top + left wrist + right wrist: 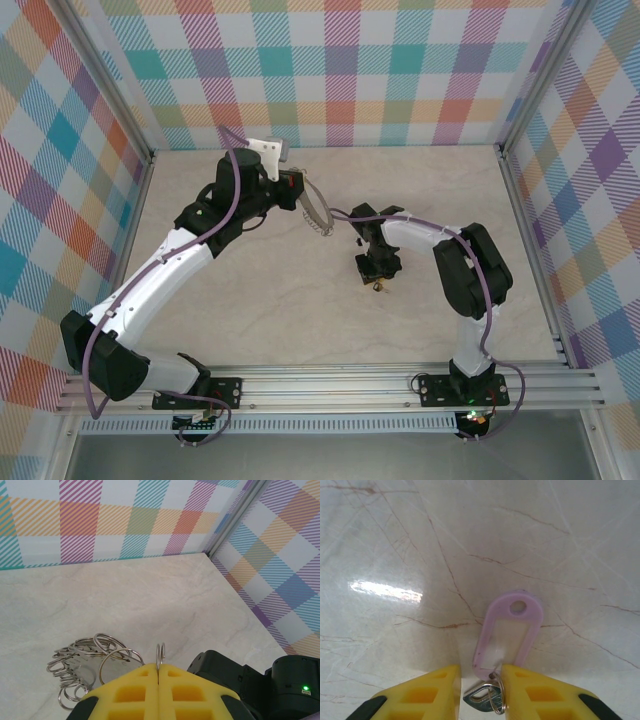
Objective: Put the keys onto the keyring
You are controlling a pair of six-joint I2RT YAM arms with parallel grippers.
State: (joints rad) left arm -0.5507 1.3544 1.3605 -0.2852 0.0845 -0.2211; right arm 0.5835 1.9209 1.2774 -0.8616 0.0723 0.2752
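The keyring (316,212) is a loop of linked grey metal rings hanging from my left gripper (297,190) at mid-table, toward the back. In the left wrist view the yellow pads (130,690) of that gripper (160,666) are shut on one upright ring (160,652); the other rings (85,665) droop to the left. My right gripper (378,272) points down at the table. Its fingertips (435,690) close in on either side of the silvery key (482,700). The key's lilac tag (510,630) lies flat on the table ahead of that gripper (480,672).
Plaid walls with aluminium posts (520,190) enclose the marble table (250,300) on three sides. The right arm's black body (235,680) sits close beside my left gripper. The two grippers are well apart.
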